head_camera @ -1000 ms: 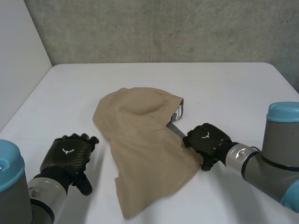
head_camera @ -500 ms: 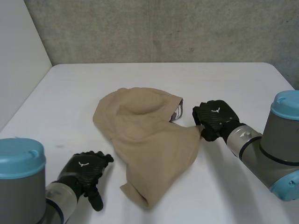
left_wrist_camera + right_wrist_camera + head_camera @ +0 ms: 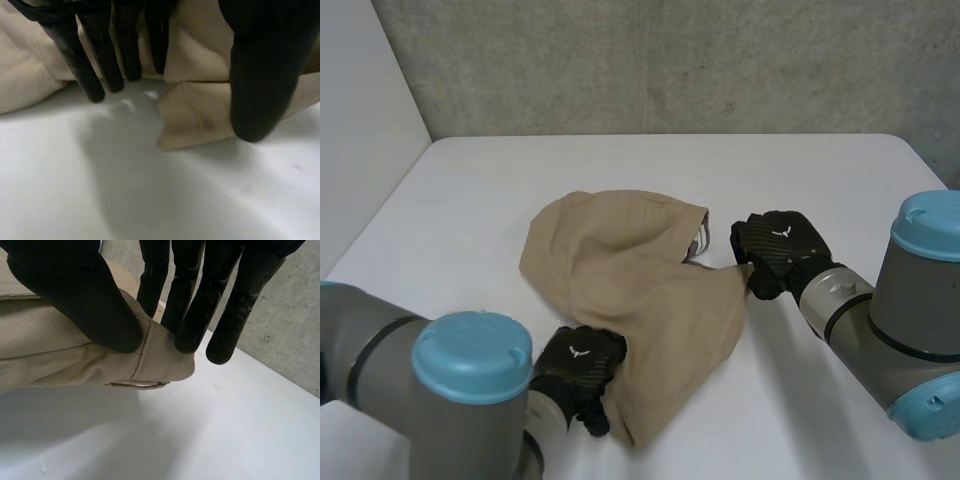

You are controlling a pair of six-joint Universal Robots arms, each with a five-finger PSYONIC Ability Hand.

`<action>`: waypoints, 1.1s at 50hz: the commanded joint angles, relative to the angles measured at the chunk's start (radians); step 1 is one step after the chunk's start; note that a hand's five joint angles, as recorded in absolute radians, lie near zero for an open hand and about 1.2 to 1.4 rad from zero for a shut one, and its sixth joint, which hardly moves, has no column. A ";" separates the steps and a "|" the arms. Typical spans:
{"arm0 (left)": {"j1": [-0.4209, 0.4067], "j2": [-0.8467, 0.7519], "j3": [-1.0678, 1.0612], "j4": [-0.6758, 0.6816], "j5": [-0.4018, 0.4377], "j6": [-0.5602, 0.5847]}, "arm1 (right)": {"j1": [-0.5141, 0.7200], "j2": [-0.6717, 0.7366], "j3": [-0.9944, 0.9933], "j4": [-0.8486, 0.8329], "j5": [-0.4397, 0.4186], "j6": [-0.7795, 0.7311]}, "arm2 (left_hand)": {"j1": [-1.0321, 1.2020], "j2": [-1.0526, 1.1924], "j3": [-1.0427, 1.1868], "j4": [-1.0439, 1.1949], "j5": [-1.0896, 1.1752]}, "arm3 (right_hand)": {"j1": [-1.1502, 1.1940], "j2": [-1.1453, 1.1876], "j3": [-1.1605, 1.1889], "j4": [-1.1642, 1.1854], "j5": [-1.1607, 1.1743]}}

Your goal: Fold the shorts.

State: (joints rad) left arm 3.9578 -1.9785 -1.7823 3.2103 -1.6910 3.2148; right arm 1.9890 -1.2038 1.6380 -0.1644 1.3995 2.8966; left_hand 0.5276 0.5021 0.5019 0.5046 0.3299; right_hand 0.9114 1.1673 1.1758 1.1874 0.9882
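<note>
Fold setup: tan shorts [image 3: 630, 275] are lying bunched mid-frame on the worktop [image 3: 800, 180], right hand [image 3: 775, 250] is pinching their right corner, and left hand [image 3: 582, 365], fingers straight and empty, is hovering at the bottom-centre corner, which it likely needs to grasp next.

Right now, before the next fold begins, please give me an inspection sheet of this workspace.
Surface: white table, plain.
Job's things: beige shorts, crumpled and not flat, near the middle of the table.
Clutter: nothing seen.
Hands: left hand open, fingers straight at the shorts' near corner; right hand pinches a corner of the shorts between thumb and fingers.
Cables: nothing seen.
Surroundings: grey concrete wall behind the table; white panel on the left arm's side.
</note>
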 commanded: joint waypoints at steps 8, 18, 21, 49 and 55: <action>0.004 0.062 0.069 0.129 -0.220 0.017 | -0.012 -0.010 -0.023 0.046 0.058 -0.029 | 0.869 0.894 0.894 0.892 0.892 | 0.485 0.229 0.220 0.209 0.234; 0.015 0.475 0.075 0.066 -0.150 0.140 | -0.015 -0.108 -0.118 0.215 0.061 -0.125 | 0.869 0.894 0.894 0.892 0.892 | 0.485 0.229 0.220 0.209 0.234; 0.015 0.575 0.101 0.054 -0.122 0.189 | -0.015 -0.230 -0.170 0.246 0.061 -0.125 | 0.869 0.894 0.894 0.892 0.892 | 0.485 0.229 0.220 0.209 0.234; 0.179 0.511 0.150 -0.014 -0.030 0.404 | -0.016 -0.370 -0.301 0.457 0.042 -0.181 | 0.869 0.894 0.894 0.892 0.892 | 0.485 0.229 0.220 0.209 0.234; 0.187 0.415 0.139 -0.012 -0.009 0.401 | -0.009 -0.192 -0.257 0.457 0.047 -0.151 | 0.869 0.894 0.894 0.892 0.892 | 0.160 -0.096 -0.104 -0.116 -0.091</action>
State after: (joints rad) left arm 4.1235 -1.4670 -1.6218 3.1966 -1.7246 3.6216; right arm 1.9737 -1.5423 1.3361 0.2959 1.4442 2.7177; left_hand 1.1134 1.1957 1.1918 1.1948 0.9696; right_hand 0.9107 1.1754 1.1817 1.1920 1.0018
